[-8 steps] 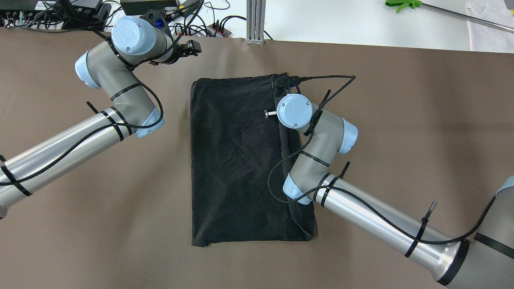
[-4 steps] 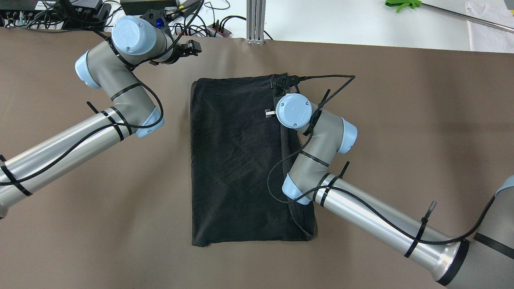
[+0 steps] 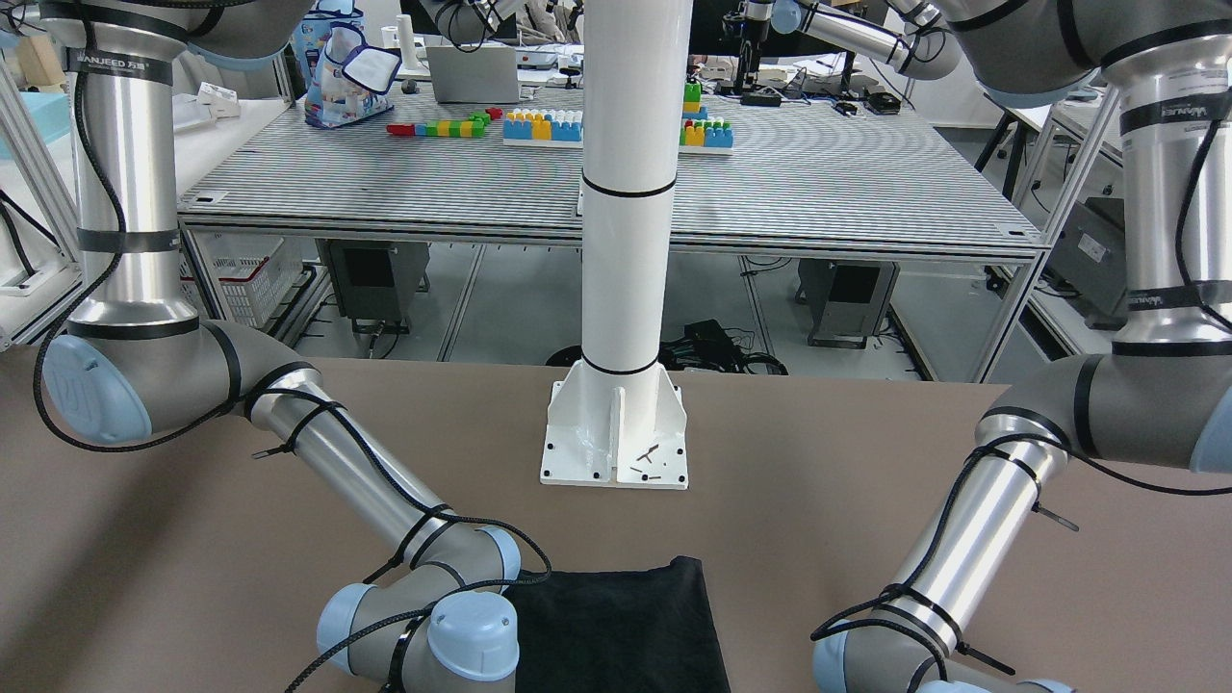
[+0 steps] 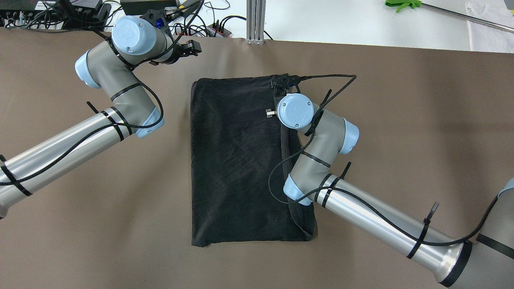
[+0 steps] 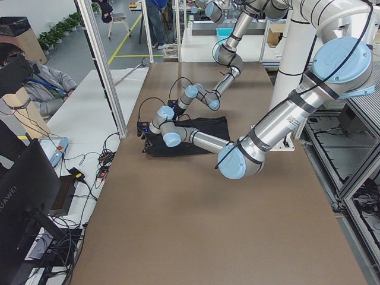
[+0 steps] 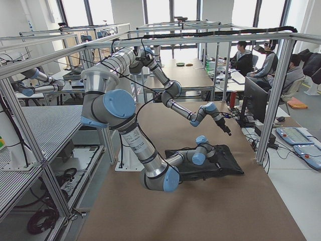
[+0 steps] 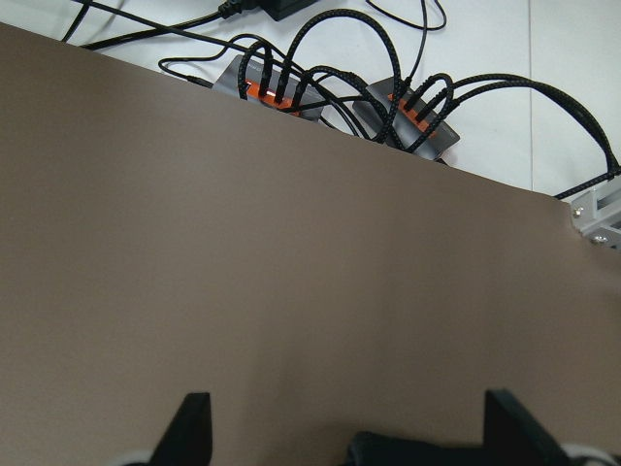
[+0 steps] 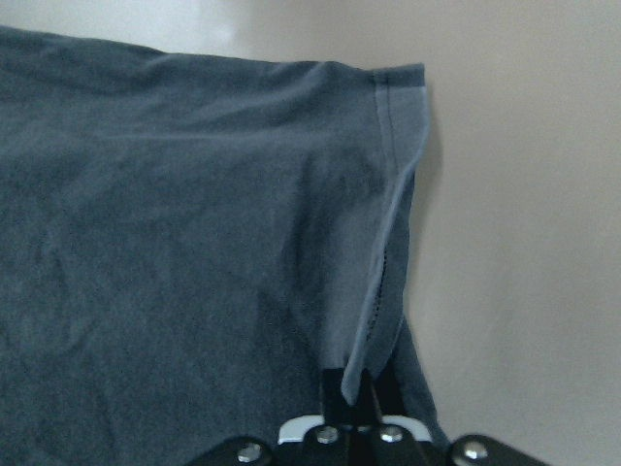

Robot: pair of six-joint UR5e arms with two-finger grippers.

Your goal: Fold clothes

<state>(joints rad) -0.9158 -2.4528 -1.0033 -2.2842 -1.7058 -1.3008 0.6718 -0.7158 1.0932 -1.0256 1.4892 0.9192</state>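
Currently: right gripper clamped on hemmed edge of plain black thin fabric garment; left gripper spread wide above brown table.

Standing here, I can read white lettering on a black band high on the right arm. It looks like "WANJEED", followed by characters too small to make out. A matching band on the left arm bears the same word, tilted. A lower band on that arm carries print too fine to read. Past the table edge opposite the robot, the dark back of a monitor says "HUAWEI".
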